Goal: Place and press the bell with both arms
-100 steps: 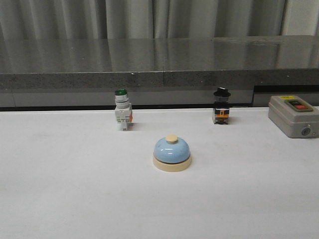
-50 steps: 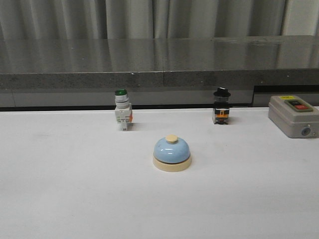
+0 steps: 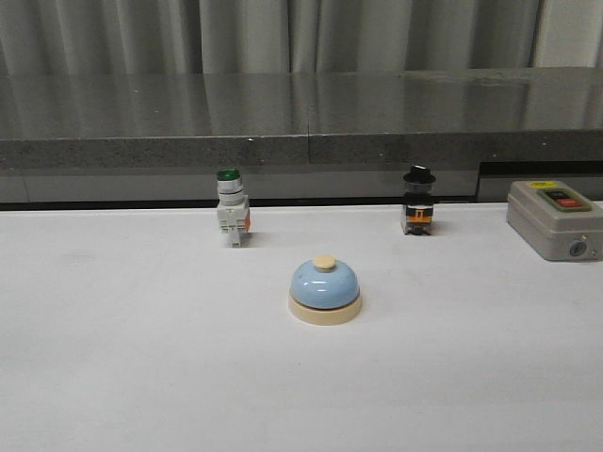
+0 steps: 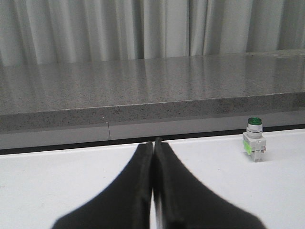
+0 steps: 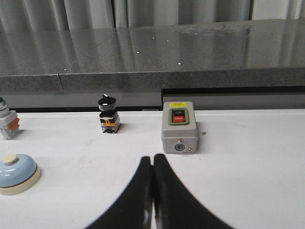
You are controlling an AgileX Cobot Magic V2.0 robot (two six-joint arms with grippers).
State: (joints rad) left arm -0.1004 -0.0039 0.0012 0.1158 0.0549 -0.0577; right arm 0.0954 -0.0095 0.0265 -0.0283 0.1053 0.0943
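Observation:
The bell (image 3: 325, 290), a light-blue dome with a cream base and cream button, stands upright in the middle of the white table. It also shows in the right wrist view (image 5: 17, 173), well to the side of my right gripper. My left gripper (image 4: 153, 143) is shut and empty, well above bare table, and the bell is out of its view. My right gripper (image 5: 153, 158) is shut and empty, well short of the grey switch box. Neither arm shows in the front view.
A green-capped white switch (image 3: 231, 208) stands at the back left, a black-knobbed switch (image 3: 418, 201) at the back right. A grey switch box (image 3: 556, 219) with a red button sits at the far right. A dark stone ledge (image 3: 301, 122) runs along the table's back edge.

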